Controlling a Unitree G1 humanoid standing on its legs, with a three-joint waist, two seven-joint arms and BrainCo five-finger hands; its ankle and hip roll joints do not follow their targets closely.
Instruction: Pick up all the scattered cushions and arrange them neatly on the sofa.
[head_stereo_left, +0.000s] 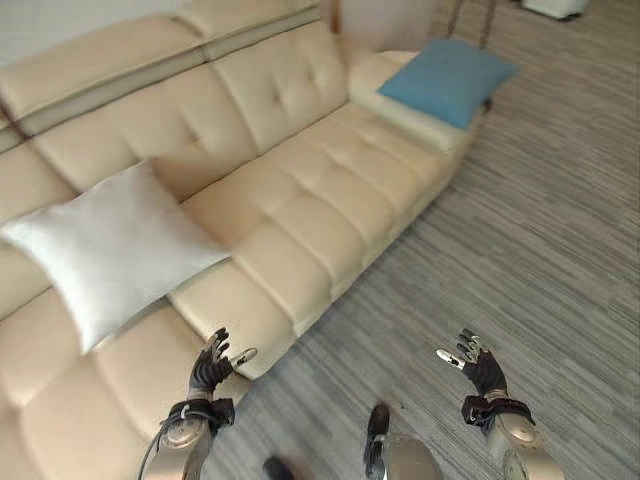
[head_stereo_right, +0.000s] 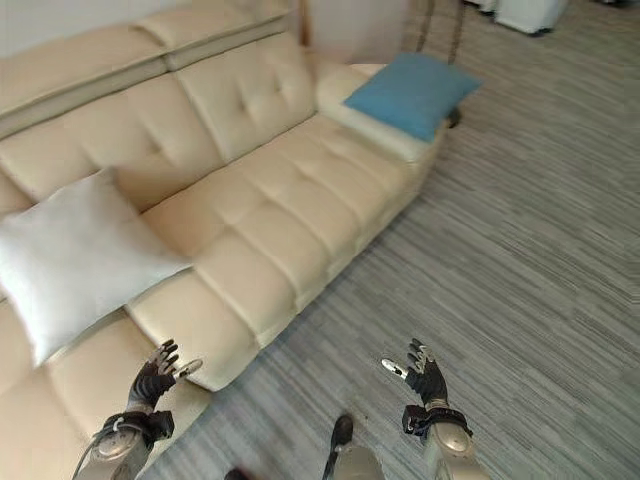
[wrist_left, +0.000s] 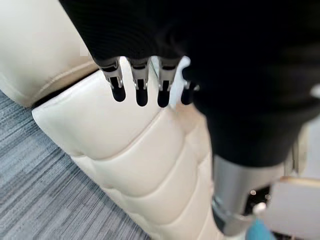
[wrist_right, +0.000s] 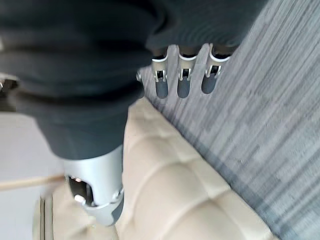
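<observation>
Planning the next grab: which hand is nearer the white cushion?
Left. The left hand is open just below the white cushion, by the sofa's front edge; the right hand is open over the carpet, farther away.

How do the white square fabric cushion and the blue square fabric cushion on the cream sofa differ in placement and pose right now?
The white square fabric cushion leans against the backrest of the cream tufted leather sofa, near the left hand; the blue square fabric cushion lies flat on the far armrest. White looks larger, though it is nearer the camera. Both are on the sofa, and neither is held; the right hand is open over the floor.
</observation>
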